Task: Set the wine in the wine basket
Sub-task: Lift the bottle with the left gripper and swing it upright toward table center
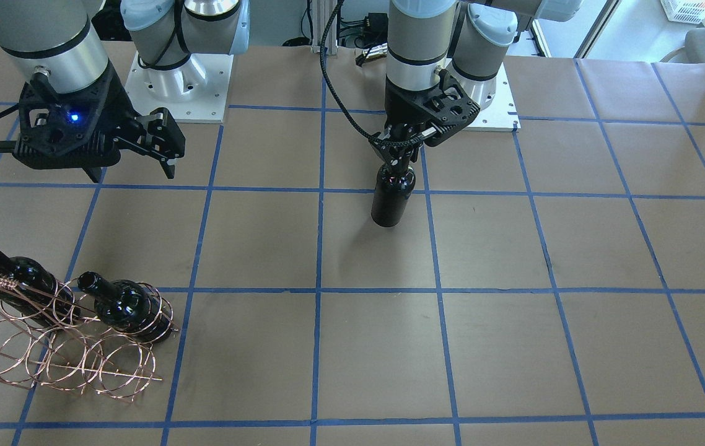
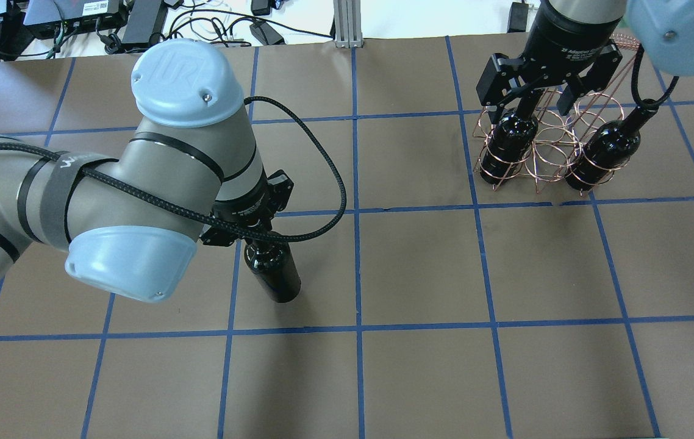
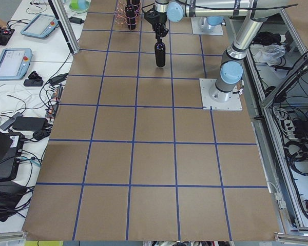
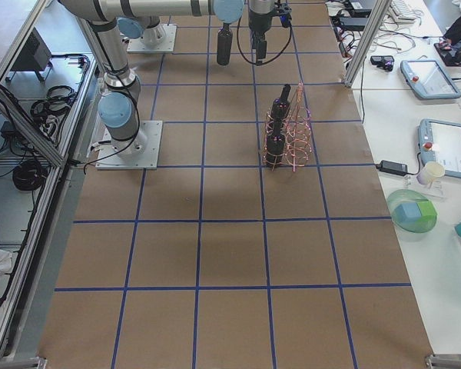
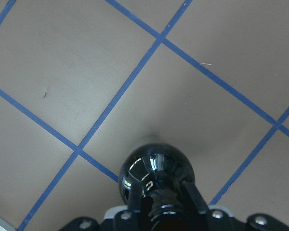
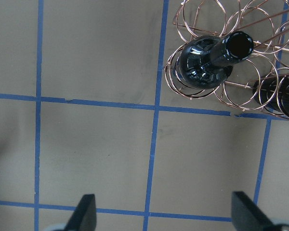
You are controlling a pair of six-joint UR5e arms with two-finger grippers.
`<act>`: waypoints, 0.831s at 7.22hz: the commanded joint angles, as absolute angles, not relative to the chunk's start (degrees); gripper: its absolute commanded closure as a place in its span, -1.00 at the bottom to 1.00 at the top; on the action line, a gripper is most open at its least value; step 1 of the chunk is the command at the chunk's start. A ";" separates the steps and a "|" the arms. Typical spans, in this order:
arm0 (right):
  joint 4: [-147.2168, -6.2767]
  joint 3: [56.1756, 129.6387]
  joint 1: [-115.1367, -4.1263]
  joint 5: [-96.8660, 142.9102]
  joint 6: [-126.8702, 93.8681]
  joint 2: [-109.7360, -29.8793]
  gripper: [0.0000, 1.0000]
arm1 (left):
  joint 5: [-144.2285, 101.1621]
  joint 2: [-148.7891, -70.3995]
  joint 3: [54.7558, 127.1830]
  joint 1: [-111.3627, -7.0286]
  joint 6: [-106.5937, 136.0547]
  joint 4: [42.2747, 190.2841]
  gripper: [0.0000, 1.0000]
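My left gripper is shut on the neck of a near-black wine bottle, which hangs upright near the middle of the table. The same bottle shows in the overhead view and from above in the left wrist view. I cannot tell whether its base touches the table. The copper wire basket stands far to my right and holds two look-alike bottles. My right gripper is open and empty, raised beside the basket.
The table is covered in brown paper with a grid of blue tape lines. The two arm bases stand on white plates at the robot's edge. Cables and tablets lie on side benches along the table's long edge, opposite the arm bases.
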State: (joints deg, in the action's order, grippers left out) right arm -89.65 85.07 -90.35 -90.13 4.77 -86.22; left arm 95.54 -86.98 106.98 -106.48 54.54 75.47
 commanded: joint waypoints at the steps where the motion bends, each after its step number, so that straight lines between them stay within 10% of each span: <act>1: -89.65 85.08 -90.44 -90.18 4.75 -86.22 -1.00 | 95.71 -86.75 108.28 -106.61 55.99 75.41 0.63; 6: -89.65 85.78 -90.44 -90.26 4.66 -86.31 -1.00 | 95.01 -86.75 108.63 -107.31 57.74 75.76 0.63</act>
State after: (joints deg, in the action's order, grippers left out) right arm -89.65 85.74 -90.44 -90.26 4.66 -86.30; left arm 95.07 -86.85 108.53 -107.26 57.26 75.74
